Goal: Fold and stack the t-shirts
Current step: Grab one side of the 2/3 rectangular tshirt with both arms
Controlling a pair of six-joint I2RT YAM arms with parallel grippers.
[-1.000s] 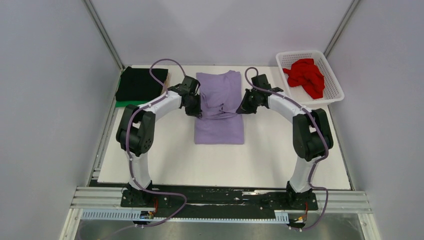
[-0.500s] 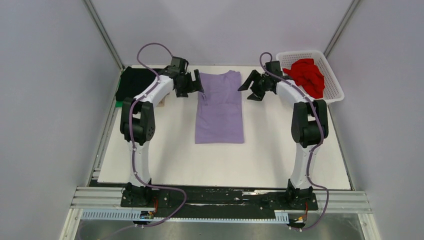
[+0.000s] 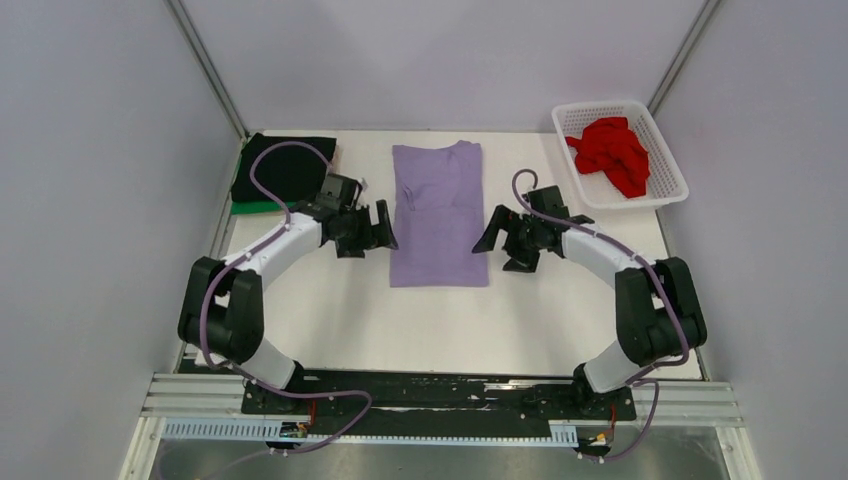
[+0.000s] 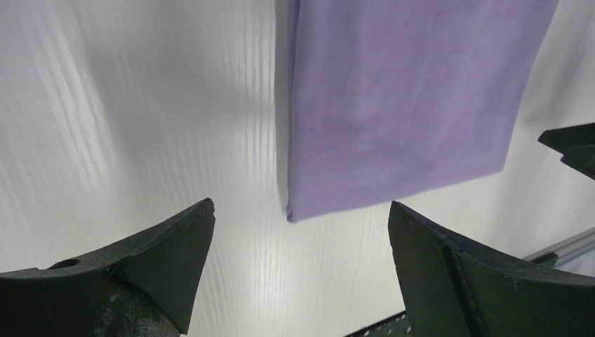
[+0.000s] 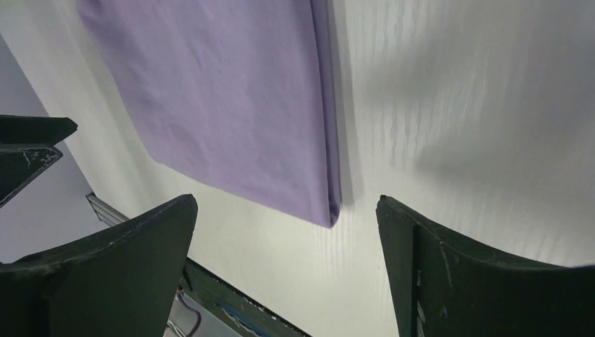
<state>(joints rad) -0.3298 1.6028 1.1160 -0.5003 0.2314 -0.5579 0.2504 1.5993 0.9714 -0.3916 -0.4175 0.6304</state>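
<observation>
At the far left corner of the surface (image 3: 450, 330) a folded black t-shirt (image 3: 285, 165) lies on a green t-shirt (image 3: 252, 208); the left tool (image 3: 370, 232) hangs released beside the lavender t-shirt (image 3: 438, 215), folded into a long strip mid-surface; the right tool (image 3: 505, 245), jaws wide and empty, flanks its other edge; a crumpled red t-shirt (image 3: 612, 152) sits in the white basket (image 3: 600, 106).

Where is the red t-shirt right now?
In the top view, the red t-shirt lies crumpled inside the white basket at the table's far right corner.
</observation>
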